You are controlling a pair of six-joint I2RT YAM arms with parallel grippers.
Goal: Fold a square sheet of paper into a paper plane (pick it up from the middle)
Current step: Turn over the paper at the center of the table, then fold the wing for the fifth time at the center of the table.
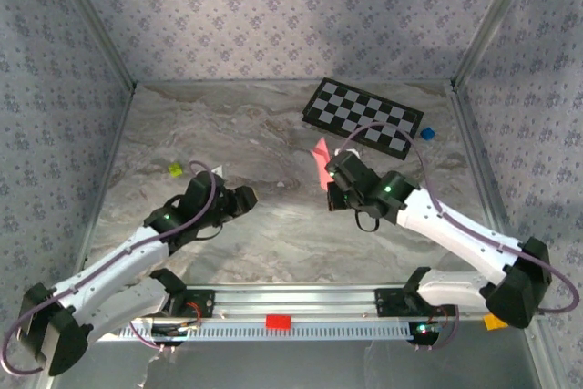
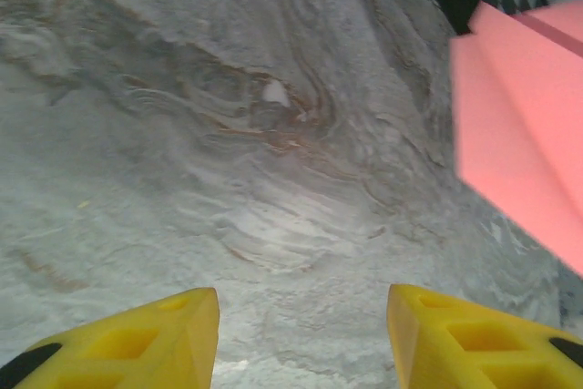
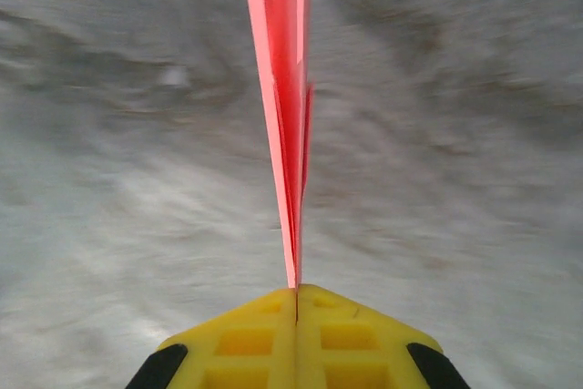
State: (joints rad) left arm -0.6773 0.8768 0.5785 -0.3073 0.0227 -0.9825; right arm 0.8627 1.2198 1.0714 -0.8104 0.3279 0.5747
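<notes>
The pink-red paper, folded into a slim paper plane (image 1: 321, 156), is held off the table near the middle right. My right gripper (image 1: 331, 173) is shut on its lower edge. In the right wrist view the paper plane (image 3: 284, 88) runs edge-on straight up from the shut right gripper (image 3: 297, 292), its layers pressed together. My left gripper (image 1: 251, 196) hovers to the left of the plane, apart from it. In the left wrist view the left gripper (image 2: 303, 334) is open over bare marble, and the paper plane (image 2: 519, 134) hangs at the right.
A black-and-white checkerboard (image 1: 364, 114) lies at the back right with a small blue block (image 1: 426, 133) beside it. A yellow-green block (image 1: 175, 168) sits at the left. A red block (image 1: 278, 321) and an orange one (image 1: 495, 321) lie by the front rail. Patterned walls enclose the table.
</notes>
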